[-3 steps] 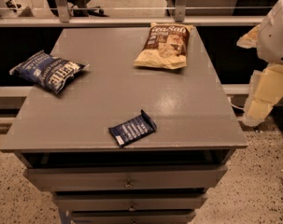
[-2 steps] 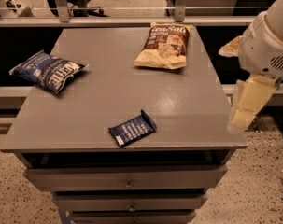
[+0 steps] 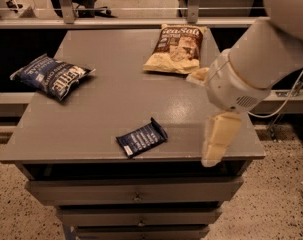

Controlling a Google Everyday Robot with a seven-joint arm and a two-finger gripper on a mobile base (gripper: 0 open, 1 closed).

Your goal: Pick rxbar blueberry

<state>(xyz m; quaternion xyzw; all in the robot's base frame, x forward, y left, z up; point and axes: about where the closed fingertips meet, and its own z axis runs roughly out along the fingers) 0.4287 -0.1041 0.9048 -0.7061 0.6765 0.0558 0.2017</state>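
Rxbar blueberry (image 3: pixel 141 138), tool (image 3: pixel 217 143) at right, blue bag (image 3: pixel 52 75), tan bag (image 3: pixel 176 48) behind

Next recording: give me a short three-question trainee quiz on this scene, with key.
1. True or false: the gripper is touching the rxbar blueberry.
2. The rxbar blueberry lies on the table: A) back left B) near the front edge C) under a bag.
3. How many chip bags are there?
Key: 1 false, the gripper hangs at the front right corner, apart; 2 B; 3 two, blue chip bag left, tan chip bag back.
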